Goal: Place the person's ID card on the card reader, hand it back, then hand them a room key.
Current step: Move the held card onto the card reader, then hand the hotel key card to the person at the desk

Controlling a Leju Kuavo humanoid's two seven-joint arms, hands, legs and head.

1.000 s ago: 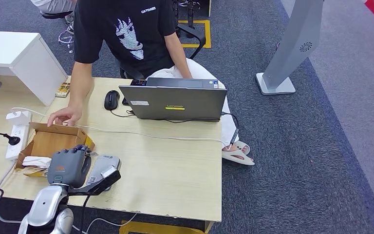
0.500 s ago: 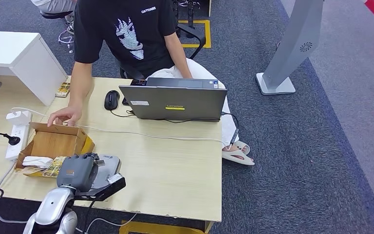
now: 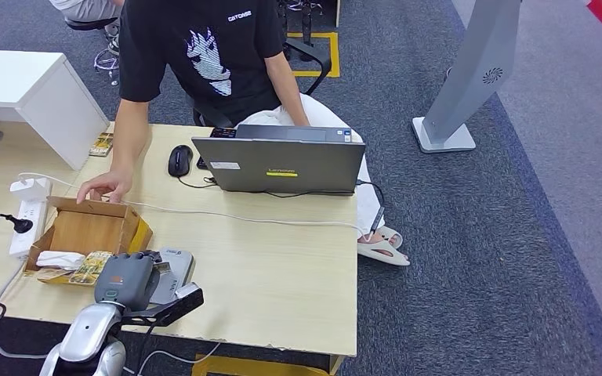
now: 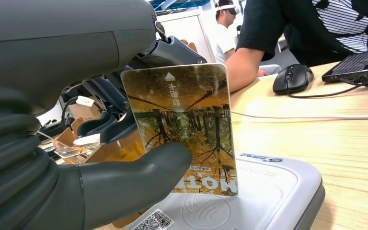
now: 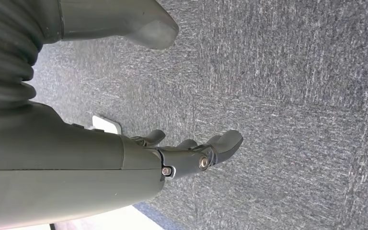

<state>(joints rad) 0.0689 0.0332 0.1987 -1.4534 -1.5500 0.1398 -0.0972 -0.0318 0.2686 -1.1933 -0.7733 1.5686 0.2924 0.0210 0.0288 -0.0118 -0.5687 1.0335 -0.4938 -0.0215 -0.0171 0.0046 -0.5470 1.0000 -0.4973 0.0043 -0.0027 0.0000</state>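
My left hand (image 3: 128, 278) sits lower left of the head view, thumb and fingers clamped on the card (image 4: 184, 125). The card has an autumn-tree print and is held upright, its lower edge just above the grey card reader (image 3: 174, 267), which lies on the light wood desk (image 3: 282, 274) near its front edge. An open cardboard box (image 3: 86, 227) is just left of the reader, with another card (image 3: 92, 267) lying by its front edge. A power strip (image 3: 27, 215) is at the far left. A laptop (image 3: 281, 163) and a black mouse (image 3: 179, 160) sit mid-frame. A person in a black T-shirt (image 3: 196, 47) sits behind the desk, one hand (image 3: 103, 186) on the box's far rim. Dark grey carpet (image 3: 486, 258) runs right of the desk, with a grey kiosk stand (image 3: 470, 70) upper right. My right hand (image 5: 191, 153) hangs over the carpet, fingers apart and loosely curled, holding nothing.
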